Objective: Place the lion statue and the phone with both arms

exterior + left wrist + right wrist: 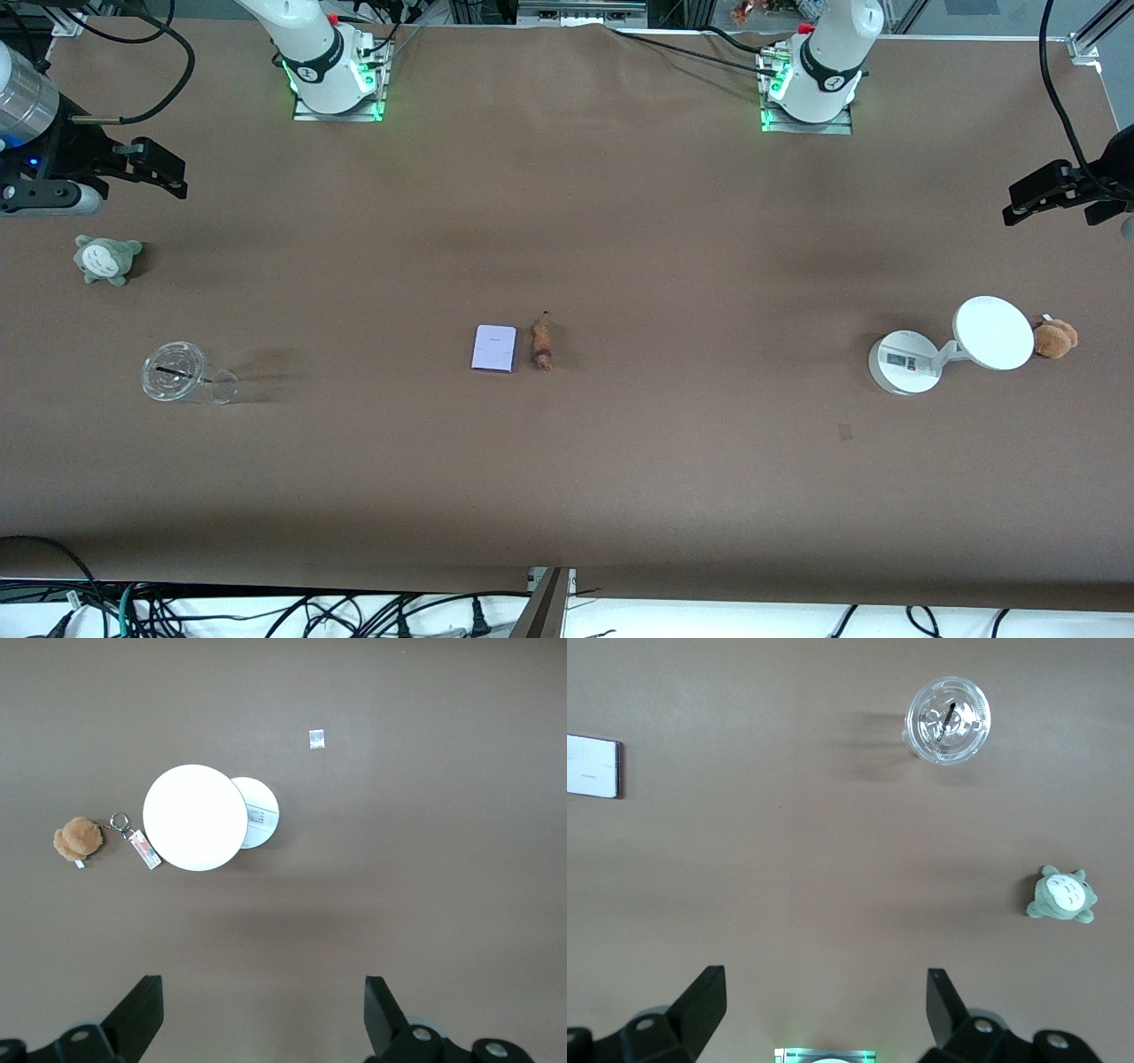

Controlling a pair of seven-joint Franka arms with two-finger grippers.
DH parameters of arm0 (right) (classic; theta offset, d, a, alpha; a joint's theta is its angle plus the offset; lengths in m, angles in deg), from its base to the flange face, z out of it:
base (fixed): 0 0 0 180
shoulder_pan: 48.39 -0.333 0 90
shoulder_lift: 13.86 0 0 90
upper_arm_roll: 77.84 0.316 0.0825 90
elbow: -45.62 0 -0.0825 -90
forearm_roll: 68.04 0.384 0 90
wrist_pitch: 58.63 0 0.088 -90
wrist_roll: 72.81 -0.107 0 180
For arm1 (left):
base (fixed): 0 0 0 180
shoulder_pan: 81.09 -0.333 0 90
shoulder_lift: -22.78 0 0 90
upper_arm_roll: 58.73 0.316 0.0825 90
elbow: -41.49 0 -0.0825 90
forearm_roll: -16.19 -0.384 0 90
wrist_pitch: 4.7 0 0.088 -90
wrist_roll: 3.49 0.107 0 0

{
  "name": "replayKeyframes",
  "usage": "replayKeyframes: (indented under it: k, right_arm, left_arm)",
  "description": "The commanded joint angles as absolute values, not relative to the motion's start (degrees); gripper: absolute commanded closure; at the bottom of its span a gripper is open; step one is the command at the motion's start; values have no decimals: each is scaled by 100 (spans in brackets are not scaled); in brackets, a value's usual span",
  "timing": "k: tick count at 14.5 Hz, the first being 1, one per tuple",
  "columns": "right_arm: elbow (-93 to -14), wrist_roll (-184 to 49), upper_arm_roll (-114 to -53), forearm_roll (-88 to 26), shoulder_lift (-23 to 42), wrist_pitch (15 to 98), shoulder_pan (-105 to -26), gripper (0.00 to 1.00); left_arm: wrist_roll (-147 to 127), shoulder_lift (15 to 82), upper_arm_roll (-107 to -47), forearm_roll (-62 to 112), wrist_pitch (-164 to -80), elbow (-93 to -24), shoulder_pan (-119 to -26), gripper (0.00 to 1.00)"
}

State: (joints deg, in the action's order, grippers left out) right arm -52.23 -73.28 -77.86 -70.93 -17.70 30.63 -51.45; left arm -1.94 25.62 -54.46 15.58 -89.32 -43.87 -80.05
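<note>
Robotics lab bench.
Two arm bases (pixel 332 75) bolted to a brown-covered table (pixel 620 461), loose cables (pixel 266 611) along its edge, aluminium framing (pixel 1094 31) at a corner.

Lion statue (pixel 541 346) just beside phone (pixel 494 348)

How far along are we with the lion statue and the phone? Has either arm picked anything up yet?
Nothing looks done. The phone and lion statue lie side by side mid-table, untouched. Nothing is in hand: the left gripper hangs open above the table near the white stand, the right gripper open near the green plush. Both pickups and placements remain.
</note>
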Motion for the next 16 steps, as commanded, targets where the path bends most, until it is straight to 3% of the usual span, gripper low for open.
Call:
replayKeyframes:
  k: [1, 16]
  right_arm:
    - [-5264, -7254, -7669, -7051, -1843, 3067, -5006, 0]
    - [-5220, -7245, -7669, -7041, -1702, 3119, -5015, 0]
  left_arm:
    - [-208, 2420, -5460, 1452, -9317, -4576, -8038, 0]
    - [-279, 2612, -5469, 1522, -9268, -4438, -8021, 0]
